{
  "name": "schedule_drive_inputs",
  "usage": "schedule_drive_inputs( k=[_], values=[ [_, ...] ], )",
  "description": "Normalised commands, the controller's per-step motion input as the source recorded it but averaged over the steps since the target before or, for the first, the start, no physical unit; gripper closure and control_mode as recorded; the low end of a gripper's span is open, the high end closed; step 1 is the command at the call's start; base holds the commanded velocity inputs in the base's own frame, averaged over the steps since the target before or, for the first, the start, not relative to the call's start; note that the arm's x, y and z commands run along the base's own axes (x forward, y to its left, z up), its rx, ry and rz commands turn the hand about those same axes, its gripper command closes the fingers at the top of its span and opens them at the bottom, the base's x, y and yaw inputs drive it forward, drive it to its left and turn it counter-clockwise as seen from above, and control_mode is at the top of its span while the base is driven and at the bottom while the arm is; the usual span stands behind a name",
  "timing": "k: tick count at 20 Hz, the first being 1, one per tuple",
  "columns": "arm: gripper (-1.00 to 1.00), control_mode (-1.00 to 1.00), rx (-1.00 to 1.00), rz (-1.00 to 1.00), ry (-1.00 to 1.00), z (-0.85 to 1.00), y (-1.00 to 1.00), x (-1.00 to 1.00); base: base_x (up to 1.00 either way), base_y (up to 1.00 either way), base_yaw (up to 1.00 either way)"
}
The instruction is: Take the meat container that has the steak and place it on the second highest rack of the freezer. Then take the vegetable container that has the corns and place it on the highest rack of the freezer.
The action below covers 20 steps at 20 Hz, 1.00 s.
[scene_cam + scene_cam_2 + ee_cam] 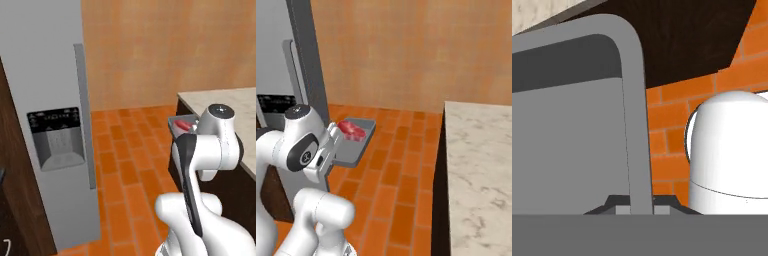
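1. The hand [634, 206] is closed on the rim of the meat container [358, 141]; in the hand view the grey rim [633, 125] runs down between the two finger tips at the bottom.
2. The meat container is held up in the air above the orange tile floor [401, 175], just in front of the arm's wrist, and touches no surface.
3. In the right base view the container is seen from above and looks about level, with its long side pointing away from the arm.
4. The steak [351, 129] lies inside the container, in the far half, and it is much smaller than the tray.
5. In the left base view only a corner of the container [179, 124] and a bit of the red steak [183, 126] show beside the white arm.
6. The freezer [50, 100] stands to the left of the arm, with its doors shut; a dispenser panel [56, 137] and a long vertical handle [85, 115] are on the near door.
7. The container is well apart from the freezer, with open floor between them.
8. The table [476, 170] with a pale marble top is on the right side, with a dark front below it.
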Motion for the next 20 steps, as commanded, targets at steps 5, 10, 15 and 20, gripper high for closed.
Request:
schedule_drive_inputs(
  k=[5, 10, 15, 20],
  values=[
    [1.0, 1.0, 0.0, 0.0, 0.0, 0.0, 0.0, 0.0, 1.0, -0.12, 0.06],
    [1.0, 1.0, 0.0, 0.0, 0.0, 0.0, 0.0, 0.0, 1.0, -0.35, 0.05],
    [1.0, 1.0, 0.0, 0.0, 0.0, 0.0, 0.0, 0.0, 1.0, -0.53, 0.03],
    [1.0, 1.0, 0.0, 0.0, 0.0, 0.0, 0.0, 0.0, 1.0, -0.36, 0.14]
  ],
)
